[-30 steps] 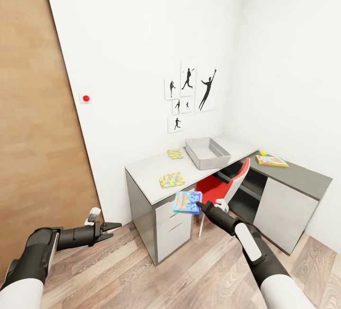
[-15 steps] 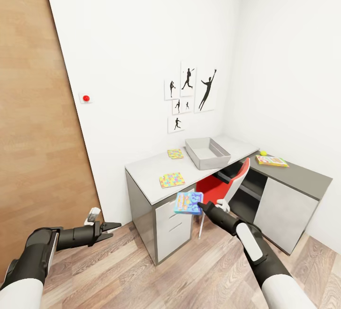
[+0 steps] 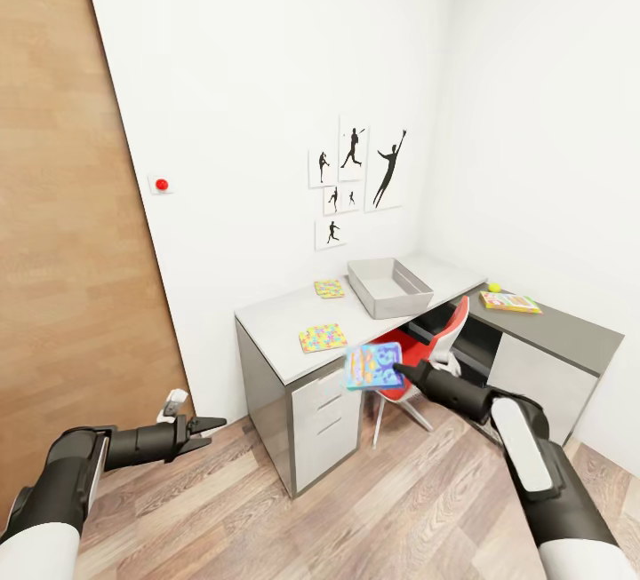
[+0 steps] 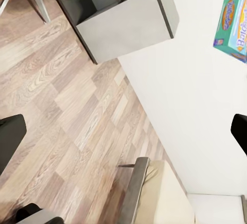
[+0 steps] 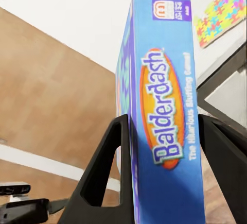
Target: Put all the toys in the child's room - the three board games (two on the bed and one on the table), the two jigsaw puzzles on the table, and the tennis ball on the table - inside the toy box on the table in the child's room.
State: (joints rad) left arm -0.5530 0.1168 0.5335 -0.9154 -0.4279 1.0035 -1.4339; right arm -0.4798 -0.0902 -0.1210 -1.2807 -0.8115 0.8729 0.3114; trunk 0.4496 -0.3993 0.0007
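Head view, left to right: brown door (image 3: 62,207) at far left, left gripper (image 3: 203,428) low over the wood floor (image 3: 356,518), fingers slightly apart, holding nothing. Table (image 3: 276,322) stands against the far wall with two jigsaw puzzles (image 3: 323,337) (image 3: 329,289) on its pale top and the grey toy box (image 3: 388,287) just right of them. Right gripper (image 3: 400,371) has its jaws clamped on the blue board game (image 3: 373,365), held in the air at the table's near edge, in front of the red chair (image 3: 418,349). Farther right, on the dark cabinet (image 3: 542,367), lie the tennis ball (image 3: 494,287) and another board game (image 3: 510,301), close together.
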